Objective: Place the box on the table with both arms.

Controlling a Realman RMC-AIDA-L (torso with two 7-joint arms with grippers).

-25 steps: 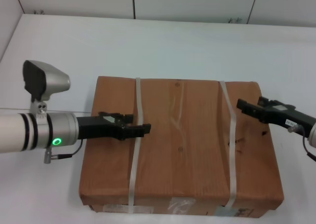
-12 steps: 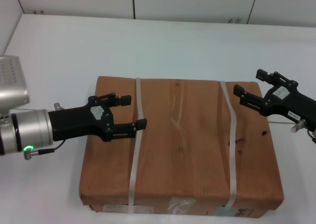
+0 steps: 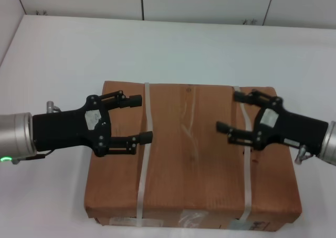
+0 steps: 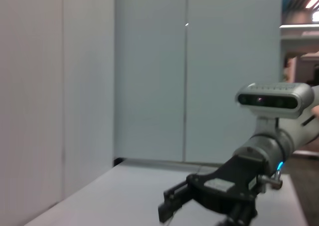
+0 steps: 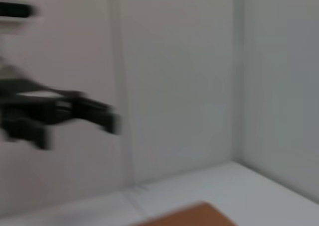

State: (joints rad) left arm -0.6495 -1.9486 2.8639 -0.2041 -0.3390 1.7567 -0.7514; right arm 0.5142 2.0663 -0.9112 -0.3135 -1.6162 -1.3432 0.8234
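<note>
Lying flat on the white table (image 3: pixel 63 49), the brown cardboard box (image 3: pixel 191 159) already has its whole base on the tabletop, near the table's front edge and roughly centred between the two arms, so the placing itself looks done. Two whitish plastic straps cross it from front to back, the left strap (image 3: pixel 143 159) and the right strap (image 3: pixel 244 164), with a line of clear tape (image 3: pixel 190 128) down the middle seam between them. The left gripper (image 3: pixel 137 118) hangs over the box's left part, its black fingers spread wide with nothing between them, the tips reaching to just beside the left strap. The right gripper (image 3: pixel 231 112) mirrors it over the box's right part, also spread wide and holding nothing, its fingertips just past the right strap toward the seam. Both point inward at each other across the box top; whether they touch the cardboard cannot be told. The box is far wider than either open gripper, which is probably why two arms share it. The left wrist view shows only the right gripper (image 4: pixel 199 198) across the box, against a pale wall.
</note>
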